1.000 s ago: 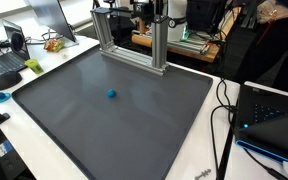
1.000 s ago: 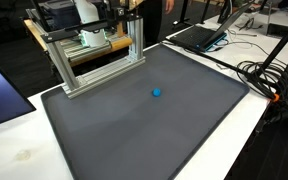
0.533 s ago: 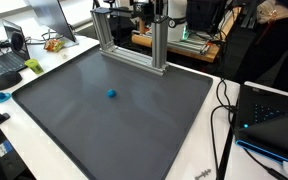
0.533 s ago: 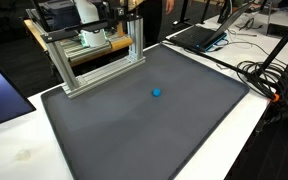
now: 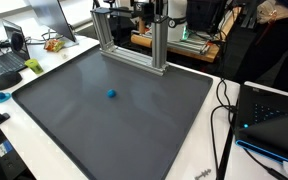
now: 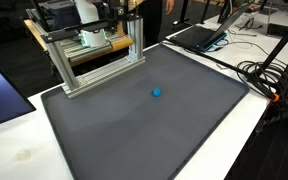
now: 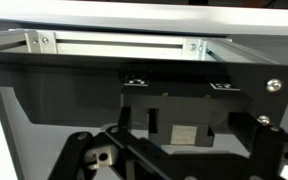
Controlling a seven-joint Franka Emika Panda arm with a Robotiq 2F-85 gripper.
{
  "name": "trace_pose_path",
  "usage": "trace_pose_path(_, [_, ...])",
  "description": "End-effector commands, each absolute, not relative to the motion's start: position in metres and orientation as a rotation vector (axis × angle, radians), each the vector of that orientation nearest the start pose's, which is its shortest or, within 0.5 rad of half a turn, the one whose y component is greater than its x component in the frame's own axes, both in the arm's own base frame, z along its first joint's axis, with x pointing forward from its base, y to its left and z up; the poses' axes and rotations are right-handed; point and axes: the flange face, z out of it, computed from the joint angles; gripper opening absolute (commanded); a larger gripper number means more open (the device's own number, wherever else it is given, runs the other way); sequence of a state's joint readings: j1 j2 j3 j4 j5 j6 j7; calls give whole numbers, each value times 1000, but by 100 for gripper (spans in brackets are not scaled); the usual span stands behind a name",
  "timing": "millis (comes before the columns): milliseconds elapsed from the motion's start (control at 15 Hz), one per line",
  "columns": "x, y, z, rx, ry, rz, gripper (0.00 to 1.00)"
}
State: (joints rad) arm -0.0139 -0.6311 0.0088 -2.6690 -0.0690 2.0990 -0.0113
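Observation:
A small blue ball (image 5: 111,95) lies alone on the dark grey mat (image 5: 144,125); both exterior views show it (image 6: 157,93) near the mat's middle (image 6: 134,135). An aluminium frame (image 5: 134,40) stands at the mat's back edge (image 6: 94,55). I cannot make out the arm in the exterior views. In the wrist view my gripper (image 7: 179,168) sits close behind a frame bar (image 7: 114,45) and a black bracket (image 7: 184,110). Its dark finger links show far apart at the bottom corners, with a black block between them. A sliver of the ball is in the wrist view.
Laptops sit beside the mat (image 5: 4,62) (image 6: 199,35). Cables run along one side (image 6: 269,75) (image 5: 224,110). A black device with blue lights (image 5: 274,120) lies at the table's edge. A small blue object (image 5: 1,97) rests on the white table.

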Motion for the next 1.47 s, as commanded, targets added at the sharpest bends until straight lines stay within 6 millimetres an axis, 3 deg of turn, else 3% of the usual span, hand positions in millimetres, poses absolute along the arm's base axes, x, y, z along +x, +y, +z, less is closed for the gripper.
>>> trace_pose_path(0, [354, -4, 431, -3173, -43, -51, 68])
trace_pose_path(67, [355, -3, 430, -3170, -37, -51, 59])
trace_pose_path(200, [356, -2, 428, -3173, -27, -43, 50])
trace_pose_path(267, [357, -3, 428, -3172, -21, -41, 58])
trace_pose_path(400, [357, -5, 426, -3175, -5, -34, 64])
trace_pose_path(533, [356, -4, 424, -3174, -3, -29, 68])
trace_pose_path(667, [357, 0, 420, -3179, -7, -11, 65])
trace_pose_path(800, [359, 3, 418, -3195, 15, -2, 40])
trace_pose_path(1000, [360, 1, 422, -3200, 60, -1, 23])
trace_pose_path(1400, [361, -3, 429, -3186, 126, -33, 22])
